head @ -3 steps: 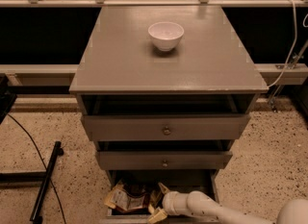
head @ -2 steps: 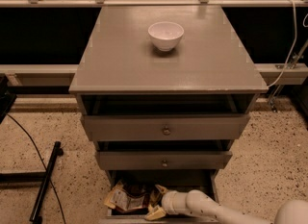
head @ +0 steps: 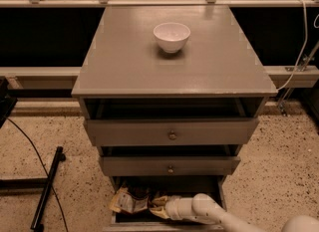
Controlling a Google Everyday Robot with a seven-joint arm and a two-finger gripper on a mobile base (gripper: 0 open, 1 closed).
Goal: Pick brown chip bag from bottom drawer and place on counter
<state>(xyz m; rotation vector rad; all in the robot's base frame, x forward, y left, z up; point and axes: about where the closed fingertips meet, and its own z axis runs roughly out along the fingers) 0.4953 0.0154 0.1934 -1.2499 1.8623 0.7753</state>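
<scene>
Your arm [head: 212,211] comes in low from the right, with the gripper [head: 158,207] inside the bottom drawer [head: 164,224], right against the bag [head: 130,201]. Can't tell if it's gripping. Two drawers [head: 172,149] jut out overhead, and a bowl [head: 172,36] sits on the counter [head: 149,66].

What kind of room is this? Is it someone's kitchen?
Probably a robot test room, not a kitchen: one grey cabinet on a speckled floor, loose cables, and the robot's tool inside the bottom drawer.

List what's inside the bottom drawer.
The brown chip bag lies crumpled at the bottom drawer's left, with the tool at its right end. The arm and upper drawers hide the rest.
</scene>
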